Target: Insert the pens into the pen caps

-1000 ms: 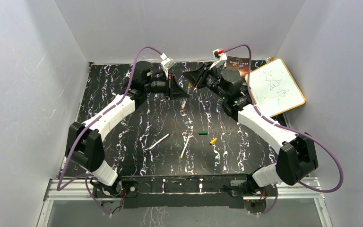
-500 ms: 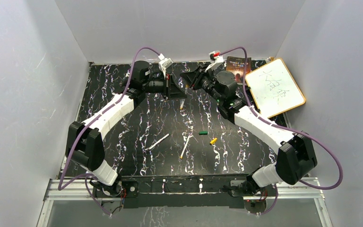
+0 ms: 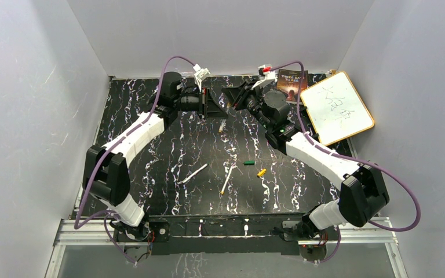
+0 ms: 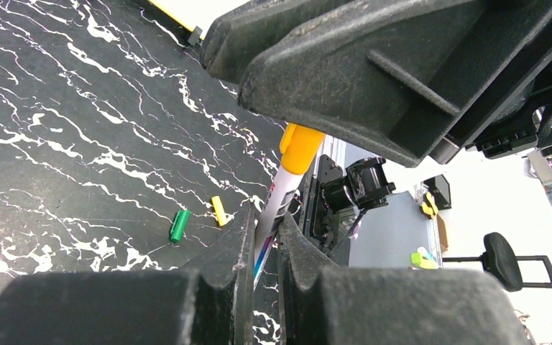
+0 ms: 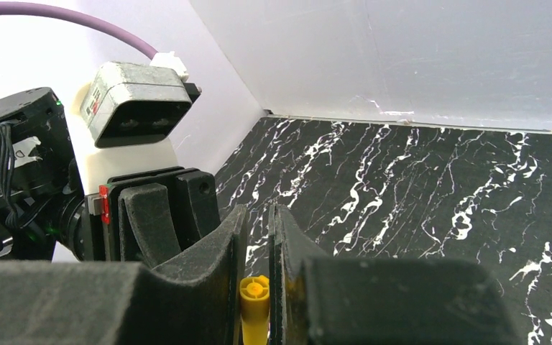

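Note:
My left gripper is shut on a whitish pen, which rises between its fingers. A yellow cap sits on the pen's upper end, under the right gripper's fingers. My right gripper is shut on that yellow cap. In the top view both grippers, left and right, meet above the far middle of the table, with the pen's end showing below. Two loose pens, a green cap and a yellow cap lie on the table.
A whiteboard and a book lie at the back right. Grey walls close in the black marbled table on three sides. The loose green cap and yellow cap also show in the left wrist view.
Both grippers have barely moved. The loose pens and caps have not moved.

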`<move>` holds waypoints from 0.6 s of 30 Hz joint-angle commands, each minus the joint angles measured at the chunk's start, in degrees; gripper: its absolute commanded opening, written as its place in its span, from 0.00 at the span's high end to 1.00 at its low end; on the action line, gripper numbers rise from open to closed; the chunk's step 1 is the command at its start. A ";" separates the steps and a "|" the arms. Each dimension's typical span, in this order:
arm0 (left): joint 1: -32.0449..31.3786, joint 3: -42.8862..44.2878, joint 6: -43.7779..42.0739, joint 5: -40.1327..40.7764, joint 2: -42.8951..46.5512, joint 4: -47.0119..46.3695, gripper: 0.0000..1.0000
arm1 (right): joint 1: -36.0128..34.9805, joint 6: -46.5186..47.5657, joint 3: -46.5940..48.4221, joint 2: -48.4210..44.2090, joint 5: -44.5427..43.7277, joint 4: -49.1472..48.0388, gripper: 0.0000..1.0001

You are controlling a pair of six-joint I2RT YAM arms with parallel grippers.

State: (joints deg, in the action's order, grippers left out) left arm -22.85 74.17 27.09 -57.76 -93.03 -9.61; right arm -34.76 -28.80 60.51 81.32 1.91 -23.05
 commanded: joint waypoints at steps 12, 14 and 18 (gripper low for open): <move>4.56 12.89 4.33 14.49 0.09 -22.28 1.00 | -12.00 -3.19 -8.74 5.27 18.59 23.21 1.00; 4.57 11.70 4.35 13.60 0.48 -22.82 1.00 | -11.87 -2.76 -7.56 4.02 17.01 23.15 1.00; 4.57 7.02 3.65 10.66 2.92 -23.17 1.00 | -10.52 -2.50 -2.40 3.17 15.47 21.77 1.00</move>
State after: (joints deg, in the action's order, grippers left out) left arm -22.57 76.29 30.81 -61.52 -95.26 -11.03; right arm -37.39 -28.42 60.27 83.13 1.39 -22.22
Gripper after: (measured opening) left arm 0.074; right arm 0.119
